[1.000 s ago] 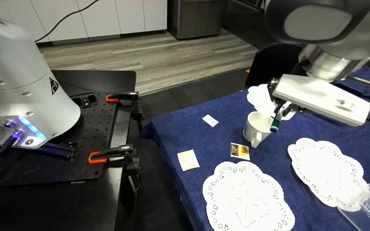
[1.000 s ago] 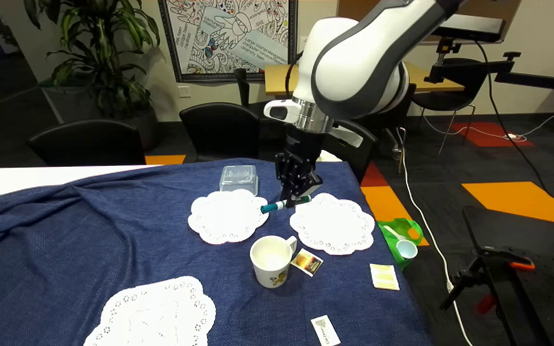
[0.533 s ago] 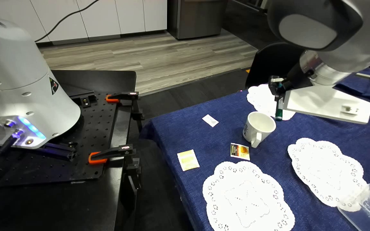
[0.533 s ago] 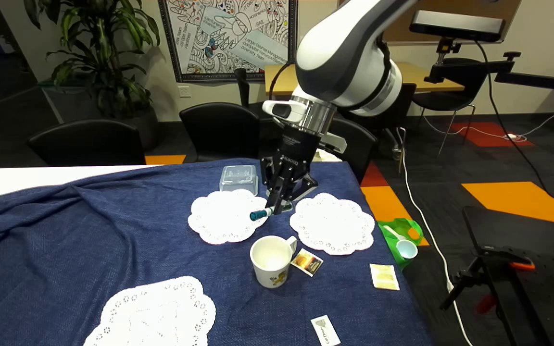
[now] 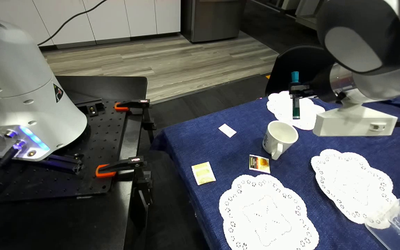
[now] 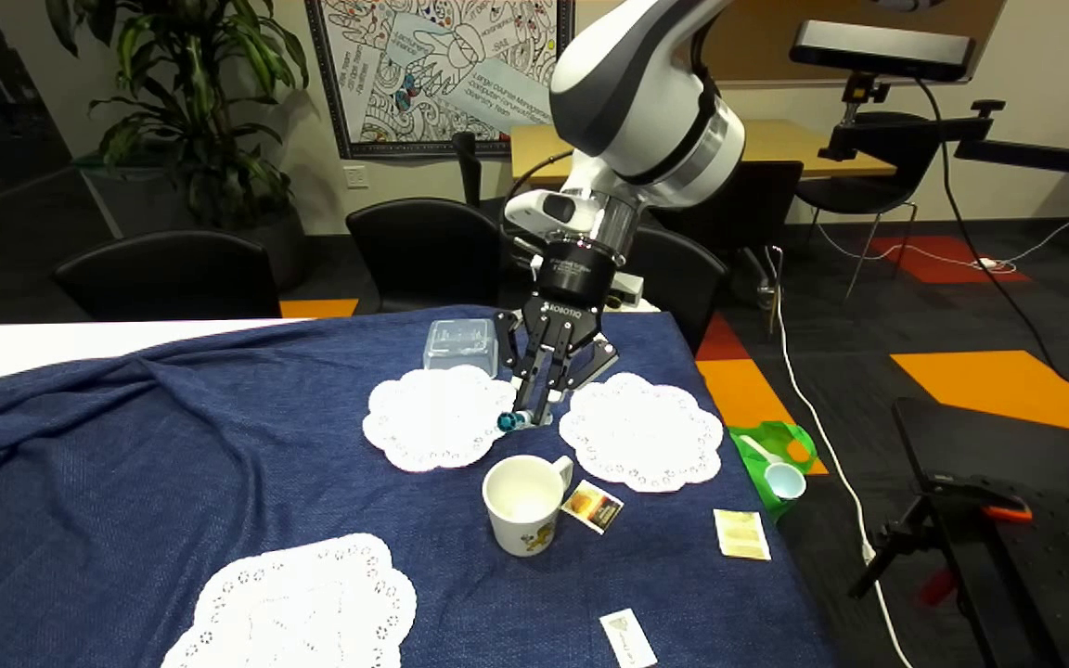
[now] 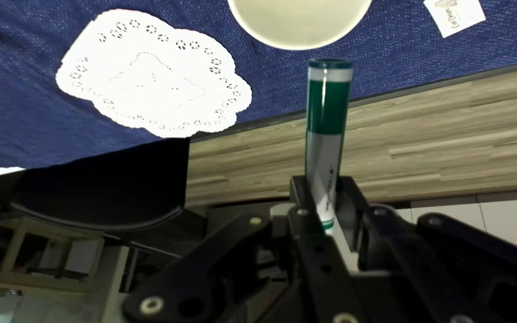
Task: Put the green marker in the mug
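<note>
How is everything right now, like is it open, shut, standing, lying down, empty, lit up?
Gripper: shut on the green marker
Green marker: held in the air, outside the mug
Mug: standing upright, looks empty
Lace doilies: lying flat
Yellow packet: lying flat; sealed or open, can't tell
Robot base light: lit blue
Cabinet doors: shut

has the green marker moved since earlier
Yes: in an exterior view, the green marker has shifted up the picture, its lower end now showing above the rim of the white mug.
</note>
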